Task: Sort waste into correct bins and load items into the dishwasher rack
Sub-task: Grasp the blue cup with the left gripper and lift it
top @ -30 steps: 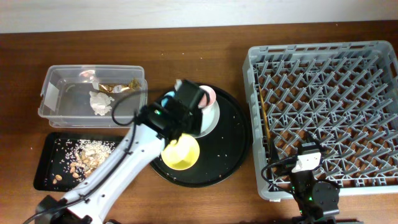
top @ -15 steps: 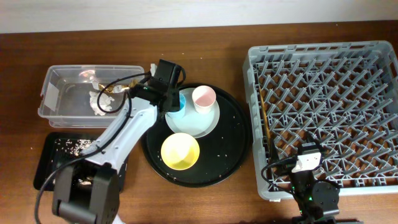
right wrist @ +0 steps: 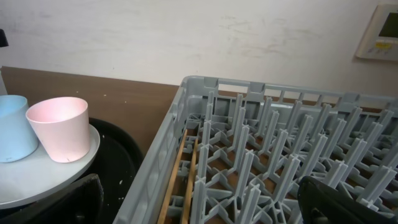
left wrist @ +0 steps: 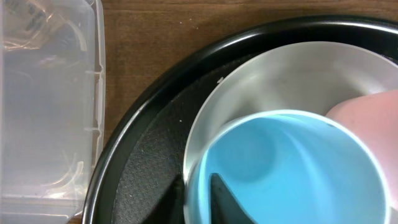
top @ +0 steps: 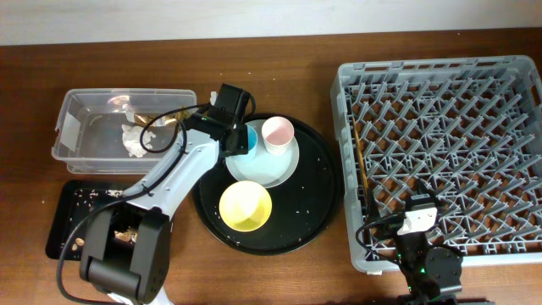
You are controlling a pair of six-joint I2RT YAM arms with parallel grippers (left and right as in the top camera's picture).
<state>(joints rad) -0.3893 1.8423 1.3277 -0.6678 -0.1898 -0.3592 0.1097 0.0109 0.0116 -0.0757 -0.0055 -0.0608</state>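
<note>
My left gripper (top: 238,140) (left wrist: 199,202) is shut on the rim of the light-blue cup (top: 247,138) (left wrist: 292,168), one finger inside and one outside. The cup stands on the pale round plate (top: 273,172) (left wrist: 280,81) beside the pink cup (top: 277,131) (right wrist: 59,127). The yellow bowl (top: 246,206) sits in front of the plate. The crumpled paper ball (top: 134,141) and foil wrapper (top: 157,119) lie in the clear tub (top: 89,103) (left wrist: 50,93). Food scraps (top: 127,235) lie in the shallow black tray (top: 61,229). My right gripper (top: 421,210) (right wrist: 202,211) is open and empty at the front left corner of the grey rack (top: 440,144) (right wrist: 249,155).
The plate, cups and bowl rest on a large round black tray (top: 320,195) (left wrist: 149,155) between the tub and the rack. Two wooden chopsticks (top: 360,161) (right wrist: 186,168) lie along the rack's left side. My left arm stretches over the shallow black tray.
My left arm swung from over the yellow bowl back to the light-blue cup and settled on its rim. The right arm has not moved.
</note>
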